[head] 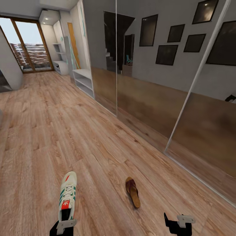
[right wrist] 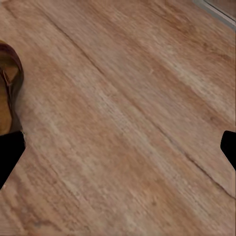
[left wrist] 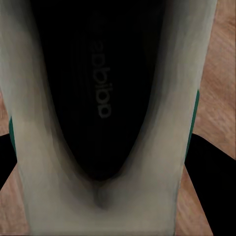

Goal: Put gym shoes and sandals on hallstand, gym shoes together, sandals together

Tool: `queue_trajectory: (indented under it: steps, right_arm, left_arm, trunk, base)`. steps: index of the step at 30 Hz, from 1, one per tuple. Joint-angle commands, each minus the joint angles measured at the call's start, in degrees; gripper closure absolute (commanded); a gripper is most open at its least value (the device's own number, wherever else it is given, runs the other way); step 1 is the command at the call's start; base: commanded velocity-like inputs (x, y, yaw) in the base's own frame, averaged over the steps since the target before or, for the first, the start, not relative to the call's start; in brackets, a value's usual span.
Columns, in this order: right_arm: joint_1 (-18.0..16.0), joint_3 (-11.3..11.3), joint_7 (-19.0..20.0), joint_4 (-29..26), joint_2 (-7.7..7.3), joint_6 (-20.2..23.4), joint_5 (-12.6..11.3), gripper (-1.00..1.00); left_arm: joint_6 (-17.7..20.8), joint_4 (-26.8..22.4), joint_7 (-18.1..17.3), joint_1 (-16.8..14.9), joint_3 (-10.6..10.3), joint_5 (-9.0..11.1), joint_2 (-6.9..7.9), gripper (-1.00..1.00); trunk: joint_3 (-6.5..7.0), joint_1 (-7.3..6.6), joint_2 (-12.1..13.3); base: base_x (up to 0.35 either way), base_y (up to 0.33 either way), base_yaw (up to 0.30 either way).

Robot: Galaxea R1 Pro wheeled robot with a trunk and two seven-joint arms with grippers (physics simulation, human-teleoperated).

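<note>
Lying on corridor floor [head: 49, 131]: sandal; in left gripper: gym shoe [head: 67, 195].

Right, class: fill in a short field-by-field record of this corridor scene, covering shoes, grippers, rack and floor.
gym shoe: one, held by the heel end in the left gripper
sandal: one, on the floor, apart from the shoe
left gripper: fingers either side of the shoe's heel opening; shoe held
right gripper: open, over bare floor beside the sandal
hallstand: far along the wall, shelves look bare

Home corridor; plank floor [head: 49, 131], mirrored wardrobe doors [head: 147, 82], shoe rack [head: 83, 82].
</note>
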Motion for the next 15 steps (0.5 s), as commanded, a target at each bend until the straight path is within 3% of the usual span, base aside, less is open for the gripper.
queue_trajectory:
  steps: [1, 6, 15]
  right_arm:
    - [0.0, -0.5, 0.3, 0.0, 0.04, -0.2, 0.4, -1.00]
    - [0.0, -0.5, 0.3, 0.0, 0.00, -0.2, 0.4, -1.00]
    - [0.0, -0.5, 0.3, 0.0, -0.02, -0.2, 0.4, -1.00]
  left_arm:
    - [-0.2, 0.1, 0.4, -0.1, 0.1, -0.6, -0.01, 1.00]
    - [-0.2, 0.1, 0.4, -0.1, 0.1, -0.6, -0.01, 1.00]
    - [-0.2, 0.1, 0.4, -0.1, 0.1, -0.6, -0.01, 1.00]
  trunk:
    - [-0.04, -0.01, 0.0]
    - [-0.05, -0.01, 0.0]
    - [-0.05, -0.01, 0.0]
  base:
    - [0.000, -0.002, 0.278]
    - [0.000, -0.001, 0.209]
    - [0.000, 0.000, 0.021]
